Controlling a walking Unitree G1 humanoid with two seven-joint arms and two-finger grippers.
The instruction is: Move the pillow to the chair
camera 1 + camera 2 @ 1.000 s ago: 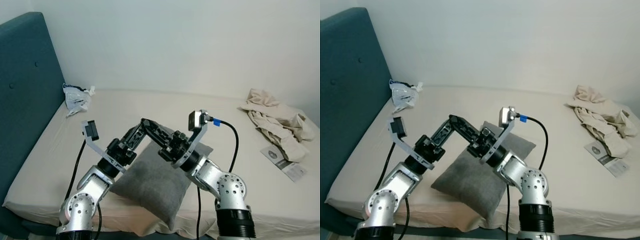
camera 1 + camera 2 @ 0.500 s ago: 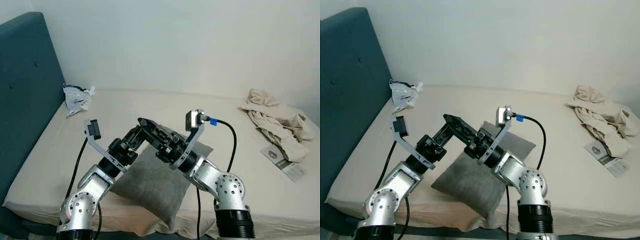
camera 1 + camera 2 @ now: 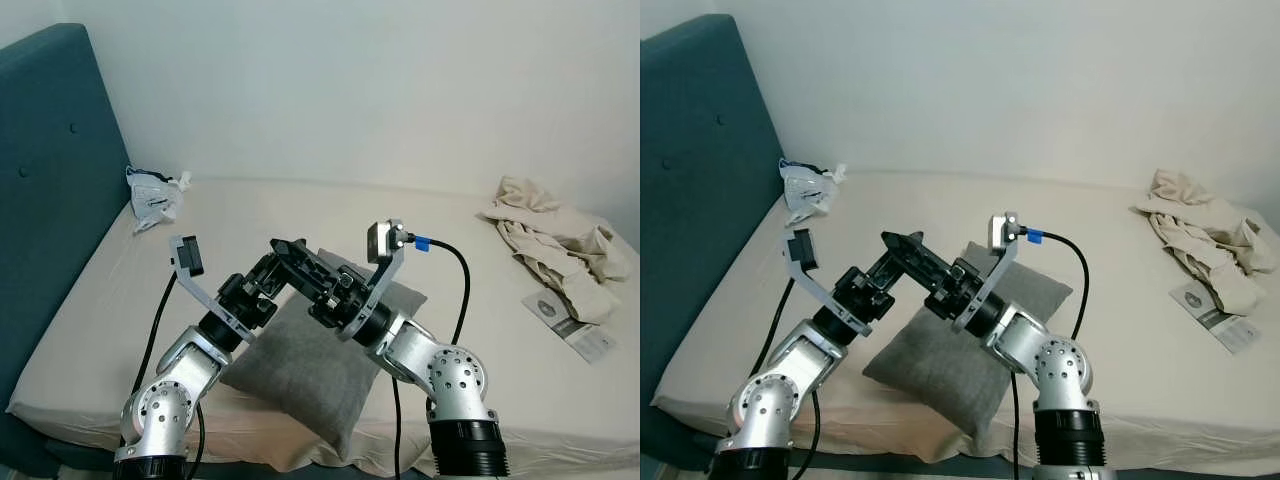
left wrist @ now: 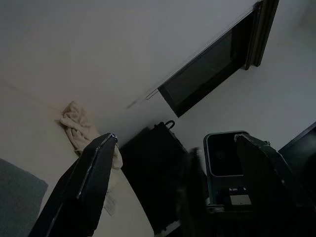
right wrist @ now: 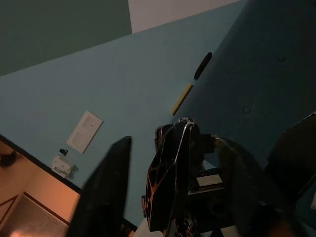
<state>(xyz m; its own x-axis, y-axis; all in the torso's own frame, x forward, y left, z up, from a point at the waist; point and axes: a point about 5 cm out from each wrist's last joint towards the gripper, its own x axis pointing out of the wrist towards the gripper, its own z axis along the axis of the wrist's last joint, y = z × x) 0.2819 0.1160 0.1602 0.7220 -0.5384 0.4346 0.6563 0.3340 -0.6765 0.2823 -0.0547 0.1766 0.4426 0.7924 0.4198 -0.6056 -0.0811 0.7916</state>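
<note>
Grey pillow (image 3: 318,360) lies on bed (image 3: 90,330) near front edge, upper part hidden behind crossed arms. Left gripper (image 3: 296,247) and right gripper (image 3: 902,243) raised above pillow, fingertips overlapping (contact with pillow cannot be judged). Left wrist view: fingers (image 4: 81,187) spread wide, a right gripper finger between; right wrist view, blurred: fingers (image 5: 106,182) apart. Beyond: teal headboard (image 3: 45,180), crumpled plastic bag (image 3: 153,196), beige cloth (image 3: 555,245), leaflet (image 3: 572,326).

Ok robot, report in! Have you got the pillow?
Left gripper and right gripper both open, crossed above the pillow, holding nothing. Pillow lying on the bed at its near edge. Nothing on top of it.
</note>
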